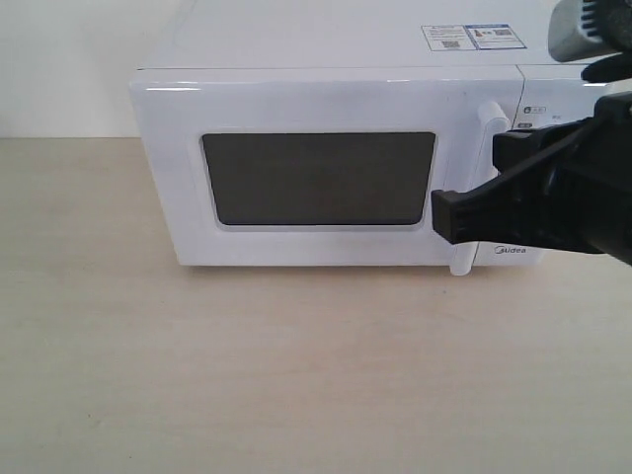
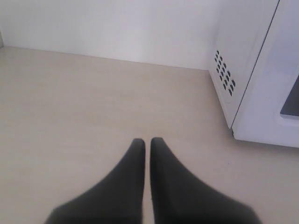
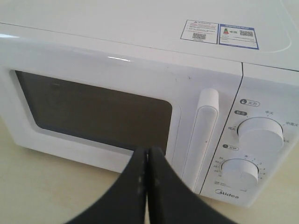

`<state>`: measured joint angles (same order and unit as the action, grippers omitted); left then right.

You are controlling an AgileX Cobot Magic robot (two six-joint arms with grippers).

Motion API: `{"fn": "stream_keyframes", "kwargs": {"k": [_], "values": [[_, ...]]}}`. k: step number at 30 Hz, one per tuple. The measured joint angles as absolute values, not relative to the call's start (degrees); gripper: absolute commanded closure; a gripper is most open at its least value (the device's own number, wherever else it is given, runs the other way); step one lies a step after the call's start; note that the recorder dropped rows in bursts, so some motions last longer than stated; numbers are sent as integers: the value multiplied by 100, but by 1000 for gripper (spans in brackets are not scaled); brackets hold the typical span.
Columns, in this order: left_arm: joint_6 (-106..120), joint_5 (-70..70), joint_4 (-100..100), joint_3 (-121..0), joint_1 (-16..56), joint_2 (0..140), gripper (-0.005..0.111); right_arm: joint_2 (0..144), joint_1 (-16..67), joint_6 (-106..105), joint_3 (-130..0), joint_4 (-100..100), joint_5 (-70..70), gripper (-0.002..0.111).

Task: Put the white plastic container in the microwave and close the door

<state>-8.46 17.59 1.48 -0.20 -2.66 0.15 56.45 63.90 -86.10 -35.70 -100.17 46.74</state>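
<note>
The white Midea microwave (image 1: 326, 158) stands on the table with its door (image 1: 316, 178) shut flat; the dark window (image 3: 93, 114) and the vertical bar handle (image 3: 203, 130) show in the right wrist view. The white plastic container is out of view. My right gripper (image 1: 441, 217) hangs shut and empty in front of the door, just left of the handle (image 1: 474, 188). In its own view the right gripper (image 3: 148, 151) points at the door's lower edge. My left gripper (image 2: 147, 141) is shut on nothing, low over the bare table beside the microwave's vented side (image 2: 224, 74).
Two round dials (image 3: 259, 133) sit right of the handle, with stickers (image 1: 472, 38) on the microwave's top. The pale wooden table (image 1: 247, 375) spreads out in front of the microwave. A white wall (image 2: 117, 28) runs behind it.
</note>
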Motion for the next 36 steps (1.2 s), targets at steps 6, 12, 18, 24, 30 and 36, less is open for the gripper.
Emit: {"fn": "stream_keyframes", "kwargs": {"k": [6, 12, 18, 24, 30, 36], "values": [[-846, 1759, 148, -20, -266, 15, 102, 5645, 6390, -8610, -3570, -10017, 4674, 108], [-846, 1759, 148, -20, -266, 15, 102, 5210, 6020, -8588, -3562, -10017, 4625, 108], [-846, 1763, 148, -20, -266, 15, 102, 4300, 4728, -8385, -3445, -10017, 3721, 108], [-846, 1774, 148, -20, -266, 15, 102, 2955, 2938, -8311, -2543, -10025, 1623, 108], [-846, 1772, 148, -20, -266, 15, 102, 1342, 1629, -7920, -1557, -10029, 848, 108], [-846, 1772, 148, -20, -266, 15, 102, 149, 1080, -7772, -1089, -10029, 660, 108]]}}
